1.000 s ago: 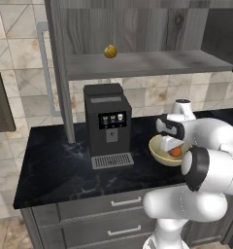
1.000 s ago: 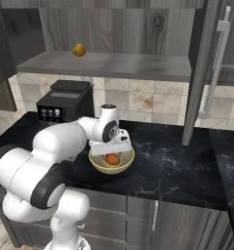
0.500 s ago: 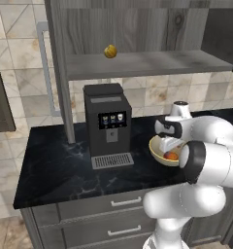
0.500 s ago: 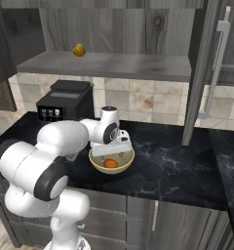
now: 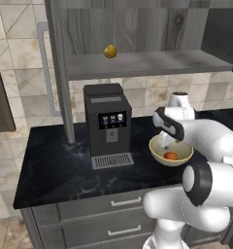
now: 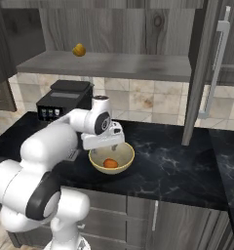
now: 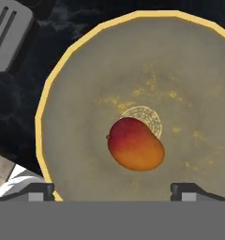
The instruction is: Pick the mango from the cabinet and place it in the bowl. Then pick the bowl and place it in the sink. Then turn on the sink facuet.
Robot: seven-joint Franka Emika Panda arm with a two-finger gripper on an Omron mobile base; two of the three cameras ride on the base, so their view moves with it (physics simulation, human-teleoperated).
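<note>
The orange-red mango [image 7: 135,144] lies loose at the bottom of the pale yellow-tan bowl [image 7: 180,70], just beside its centre. The bowl [image 5: 169,162] stands on the black marbled counter to the right of the coffee machine, with the mango [image 5: 171,155] inside. My gripper [image 7: 114,187] hangs open right above the bowl, pointing down, its fingertips wide apart and holding nothing. From the right side, the gripper [image 6: 114,146] sits over the back rim of the bowl [image 6: 111,169] and the mango [image 6: 109,163]. The grey wood-grain cabinet [image 5: 138,65] is above. The sink and faucet are out of view.
A small round yellow fruit [image 5: 110,51] rests on the cabinet shelf. The black coffee machine [image 5: 106,124] stands left of the bowl, its drip tray [image 7: 9,33] close to the rim. A grey upright post [image 6: 194,73] rises at the right, with bare counter [image 6: 172,166] before it.
The hand has edged slightly to the left above the bowl. The mango has gone from the gripper down to the bottom of the bowl and the bowl has not moved.
</note>
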